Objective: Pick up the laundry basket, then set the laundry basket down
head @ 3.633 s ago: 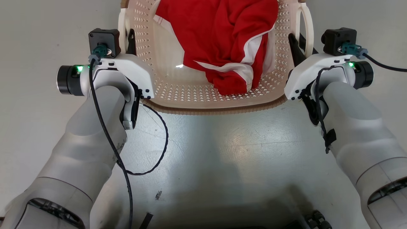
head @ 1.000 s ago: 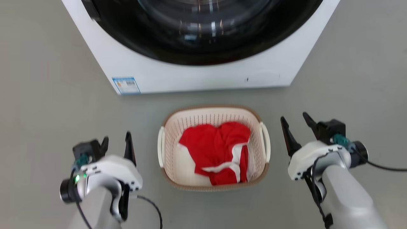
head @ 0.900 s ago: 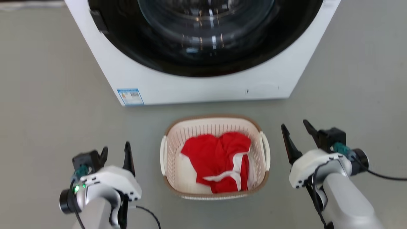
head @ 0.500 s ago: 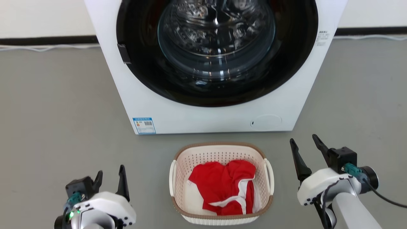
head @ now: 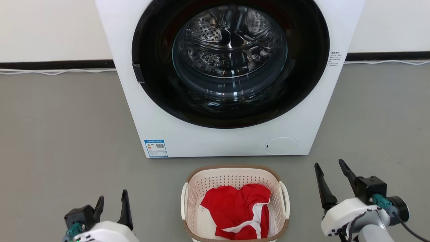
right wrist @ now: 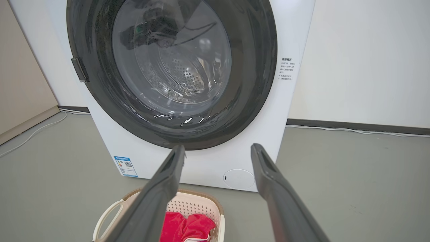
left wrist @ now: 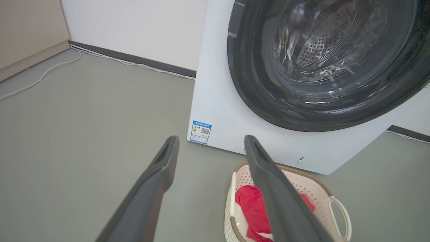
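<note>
Left pincer [head: 113, 196] and right pincer [head: 329, 165] both stand released, gripping nothing. They rise at the lower left and lower right of the head view. Each has two long, dark, tapered fingers [left wrist: 151, 191] spread apart above a smooth white housing [head: 349, 211]. Both hang over bare floor [head: 67, 134], which is matte, grey and even.

Between them the basket [head: 215, 178] sits on the floor, well apart from the left pincer and the right pincer alike. It is cream plastic and rounded-rectangular, its walls pierced by neat rows of small holes. The rim [head: 235, 167] is a brown band with a woven look. A thin white loop handle [head: 288, 201] arches from each short side. Inside lies a red garment [head: 235, 205] with white trim, soft and crumpled, folded over itself and covering much of the bottom.

Just beyond the basket, near but not touching it, stands the washer [head: 215, 141], a white box with a smooth front. Its big round door [head: 312, 67] is a wide glossy black ring around bulging clear glass. Behind the glass shines a steel drum [head: 231, 40], ribbed and dotted with holes. A small dark latch [head: 138, 73] sits on the ring's left edge. A blue-and-white sticker [head: 155, 148] marks the front's lower left, and a flat round cover [head: 281, 146] its lower right.

Farthest back, a thin white cable [head: 50, 71] trails along a dark baseboard [head: 57, 64] under a plain pale wall [head: 50, 30].
</note>
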`<state>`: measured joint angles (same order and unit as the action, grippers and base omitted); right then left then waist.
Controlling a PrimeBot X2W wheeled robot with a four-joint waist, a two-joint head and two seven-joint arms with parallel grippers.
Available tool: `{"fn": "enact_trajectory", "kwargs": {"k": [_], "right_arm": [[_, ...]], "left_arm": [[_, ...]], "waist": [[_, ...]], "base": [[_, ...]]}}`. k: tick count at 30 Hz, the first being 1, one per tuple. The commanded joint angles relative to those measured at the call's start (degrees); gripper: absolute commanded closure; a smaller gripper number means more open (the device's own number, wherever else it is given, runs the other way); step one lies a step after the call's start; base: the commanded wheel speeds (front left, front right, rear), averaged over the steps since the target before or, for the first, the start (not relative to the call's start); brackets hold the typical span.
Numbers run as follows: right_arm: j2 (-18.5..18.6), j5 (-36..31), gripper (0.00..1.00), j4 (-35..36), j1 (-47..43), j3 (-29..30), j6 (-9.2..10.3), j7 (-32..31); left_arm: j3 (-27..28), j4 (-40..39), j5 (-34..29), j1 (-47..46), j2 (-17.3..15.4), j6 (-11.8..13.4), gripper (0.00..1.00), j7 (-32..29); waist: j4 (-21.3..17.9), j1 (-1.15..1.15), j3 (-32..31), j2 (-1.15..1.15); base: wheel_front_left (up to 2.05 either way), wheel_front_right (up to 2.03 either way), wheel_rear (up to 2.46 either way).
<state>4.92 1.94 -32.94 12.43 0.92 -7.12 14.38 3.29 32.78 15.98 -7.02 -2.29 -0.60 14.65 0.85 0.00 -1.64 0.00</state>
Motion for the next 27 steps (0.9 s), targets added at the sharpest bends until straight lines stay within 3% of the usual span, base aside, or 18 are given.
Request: {"fn": "enact_trajectory", "kwargs": {"k": [1,15,16,27], "right_arm": [[0.03,-0.52,0.00,1.95,0.21,-1.05,-0.36,0.62],[-0.12,-0.93,0.00,3.24,-1.91,0.28,-0.36,0.62],[-0.19,-0.51,1.00,1.57,-2.27,1.37,0.00,0.00],[-0.82,4.55,1.00,0.07,-4.09,1.93,0.02,-1.79]], "left_arm": [[2.00,-1.75,-0.47,-0.40,-0.75,-0.27,0.00,0.35],[3.75,-4.92,-1.16,2.29,-0.60,0.11,0.00,0.35],[2.06,-3.37,-1.11,3.18,0.04,0.03,1.00,-0.01],[2.47,-1.71,3.24,3.98,0.56,-0.37,1.00,-1.60]], "waist": [[-0.07,0.00,-0.35,0.00],[-0.46,0.00,-1.04,0.00],[-0.46,0.00,-1.05,0.00],[-0.49,0.13,-1.03,0.00]], "base": [[0.00,0.00,0.00],[0.00,0.00,0.00],[0.00,0.00,0.00],[0.00,0.00,0.00]]}}
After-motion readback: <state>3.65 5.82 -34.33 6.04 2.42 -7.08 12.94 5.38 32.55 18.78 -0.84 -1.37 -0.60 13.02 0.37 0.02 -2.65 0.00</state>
